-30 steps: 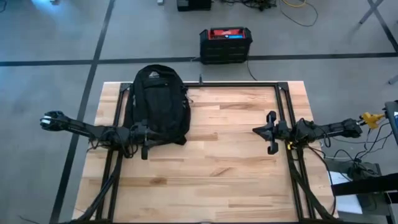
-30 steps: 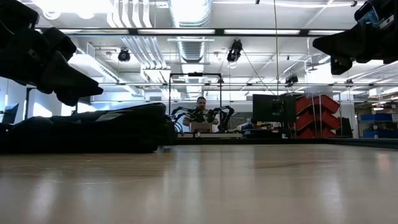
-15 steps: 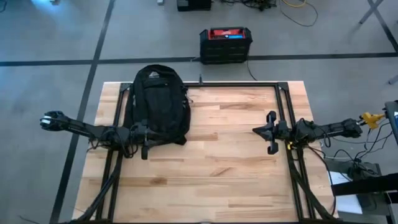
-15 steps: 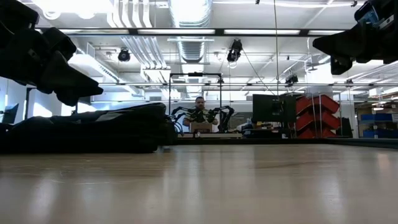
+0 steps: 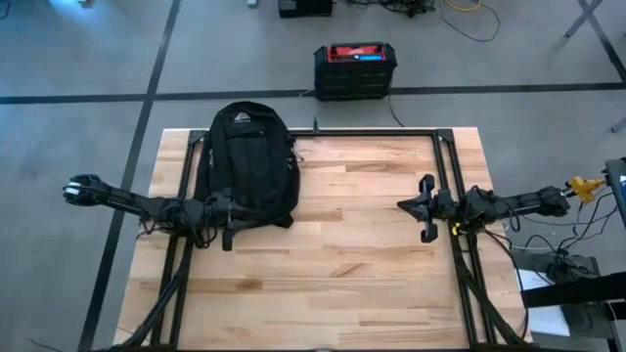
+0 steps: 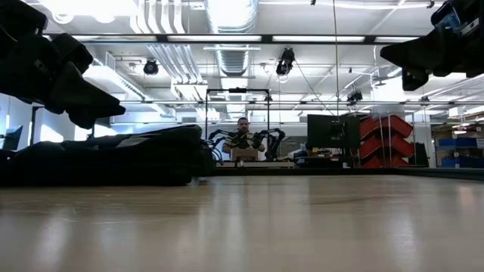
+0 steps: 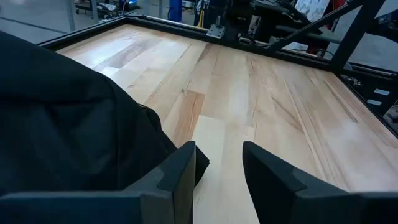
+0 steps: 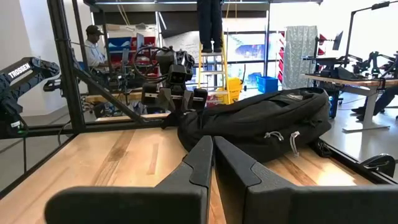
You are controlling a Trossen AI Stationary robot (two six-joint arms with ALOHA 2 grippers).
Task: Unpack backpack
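Note:
The black backpack (image 5: 245, 161) lies flat on the table's far left part, its top loop toward the far edge; it also shows in the low view (image 6: 113, 159) and the right wrist view (image 8: 261, 121). My left gripper (image 5: 227, 223) hangs open just above the backpack's near edge, touching nothing; in its wrist view the gripper (image 7: 217, 168) has the black fabric (image 7: 68, 124) beside one finger and bare wood between the fingers. My right gripper (image 5: 425, 207) waits raised over the table's right side, shut on nothing (image 8: 213, 155).
A black box with a red top (image 5: 355, 68) stands on the floor beyond the far edge. A black metal frame (image 5: 372, 132) runs along the table's far edge and sides. Bare wood (image 5: 342, 225) lies between the arms. A person (image 6: 243, 130) sits in the room behind.

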